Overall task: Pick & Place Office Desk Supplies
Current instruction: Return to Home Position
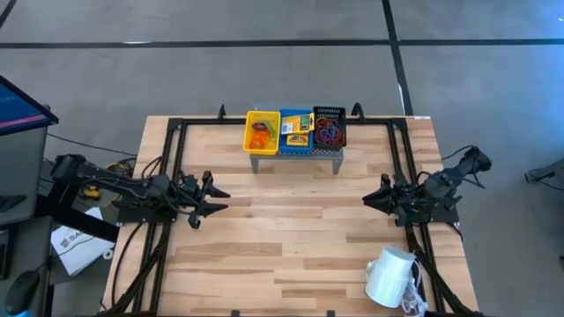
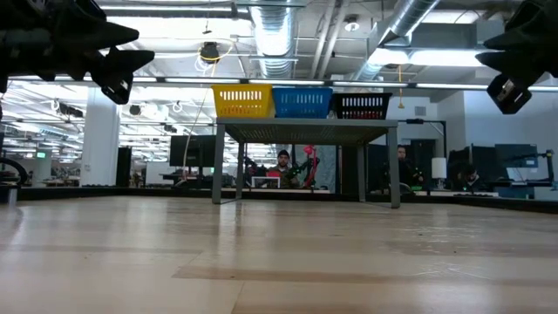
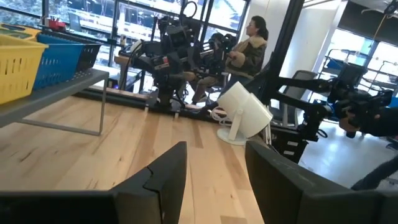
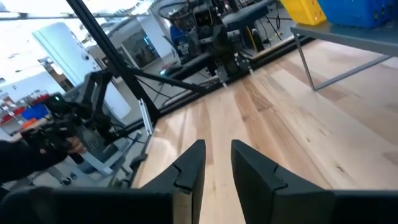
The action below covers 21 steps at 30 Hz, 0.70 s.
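Hardly any writing can be read with certainty. The white carton (image 1: 75,242) lying beyond the left edge of the pale wooden table (image 1: 291,255) carries dark block capitals that seem to begin "SA", with the rest too small to make out. The small yellow printed packets (image 1: 295,129) in the blue plastic bin (image 1: 296,149) on the grey perforated metal riser (image 1: 297,156) show green and dark print, and the screen of the monitor (image 1: 18,110) glows blue and pink, but neither is legible.

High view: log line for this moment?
three bins: on riser | left gripper: open, over table's left | right gripper: nearly shut, over table's right
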Available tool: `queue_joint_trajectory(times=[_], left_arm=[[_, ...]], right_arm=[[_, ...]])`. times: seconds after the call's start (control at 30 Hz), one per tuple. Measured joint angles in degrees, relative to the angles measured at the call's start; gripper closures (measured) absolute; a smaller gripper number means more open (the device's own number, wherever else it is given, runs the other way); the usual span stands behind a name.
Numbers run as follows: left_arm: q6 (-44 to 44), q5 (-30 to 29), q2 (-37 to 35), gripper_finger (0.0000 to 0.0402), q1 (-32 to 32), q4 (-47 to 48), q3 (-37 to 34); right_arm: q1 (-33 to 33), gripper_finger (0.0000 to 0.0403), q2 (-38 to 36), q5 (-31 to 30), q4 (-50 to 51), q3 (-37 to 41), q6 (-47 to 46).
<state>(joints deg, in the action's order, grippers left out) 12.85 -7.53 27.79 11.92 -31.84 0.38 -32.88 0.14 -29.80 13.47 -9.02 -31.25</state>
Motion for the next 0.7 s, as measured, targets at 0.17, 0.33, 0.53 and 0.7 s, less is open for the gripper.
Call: queue_joint_trajectory(times=[0.17,0.33,0.53,0.7], left_arm=[[-0.44,0.02,0.00,0.0243,0.00,0.01,0.00],[-0.46,0.02,0.00,0.0243,0.00,-0.01,0.00],[-0.51,0.04,0.00,0.0243,0.00,-0.01,0.00],[-0.53,0.07,0.00,0.0243,0.00,0.01,0.00]], right_arm=[[-0.04,0.0327,0.00,-0.02,1.39,-0.02,1.60],[0.04,0.0327,0.00,-0.13,2.92,-0.04,4.67],[0.04,0.0327,0.00,-0.31,7.13,-0.04,6.23],[0.04,0.0327,0.00,-0.27,11.34,-0.09,3.98]])
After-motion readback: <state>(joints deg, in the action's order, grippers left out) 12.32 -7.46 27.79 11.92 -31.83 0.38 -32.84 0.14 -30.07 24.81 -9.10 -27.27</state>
